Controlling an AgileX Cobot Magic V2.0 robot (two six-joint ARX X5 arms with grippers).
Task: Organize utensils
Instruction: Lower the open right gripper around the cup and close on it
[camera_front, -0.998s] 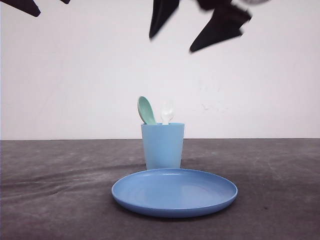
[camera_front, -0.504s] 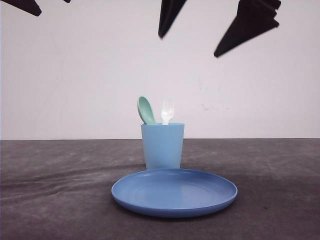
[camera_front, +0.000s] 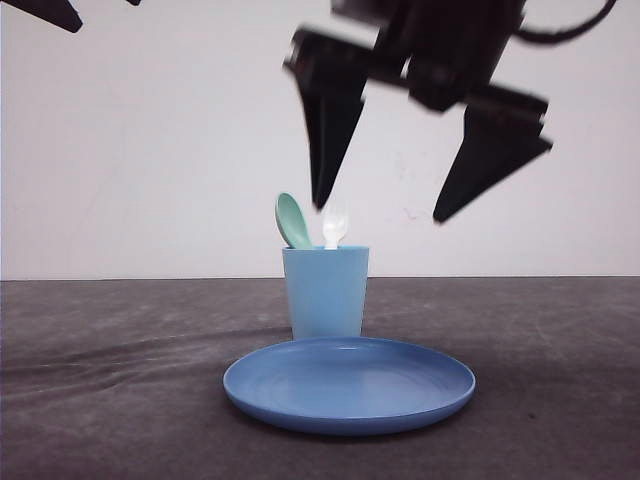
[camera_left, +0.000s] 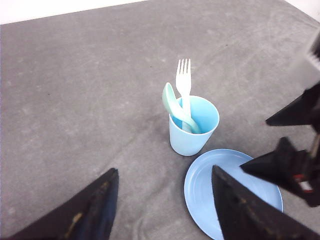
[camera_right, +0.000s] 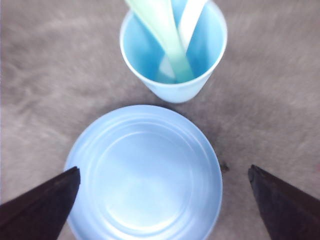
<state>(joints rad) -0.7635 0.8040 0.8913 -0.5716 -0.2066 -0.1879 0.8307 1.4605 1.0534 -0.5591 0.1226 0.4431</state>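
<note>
Right gripper (camera_front: 385, 212) hangs in the air above the cup (camera_front: 325, 292), its two dark fingers (camera_front: 327, 140) spread wide and holding nothing. In the front view the left-hand finger's tip sits just above the fork (camera_front: 334, 228), and the other finger points down to the right of the cup, apart from it. The arm looks a little blurred here, so how close that tip is to the tines is hard to call.

The fork, small and white, stands handle-down in the light blue cup with its tines up. The mint-green spoon (camera_front: 292, 220) stands in the same cup beside it, on the fork's left in the front view, bowl uppermost and tilted outward over the rim. From the right wrist camera the two handles cross inside the cup (camera_right: 173, 55): the spoon (camera_right: 165, 35) and the fork (camera_right: 190, 20) both reach down to the cup's floor.

The cup stands upright on the grey tabletop (camera_front: 110, 380). In front of it, nearer the camera, lies the round blue plate (camera_front: 349, 385), bare, its far rim just beside the cup's base.

Left gripper (camera_left: 162, 207) sits high over the tabletop, its fingers (camera_left: 90, 212) parted and carrying nothing, looking down on the cup (camera_left: 192, 127), the fork (camera_left: 183, 82), the spoon (camera_left: 172, 102) and the plate (camera_left: 220, 185). The right gripper's dark fingers (camera_left: 295, 107) show at the side of that view, above the plate.
</note>
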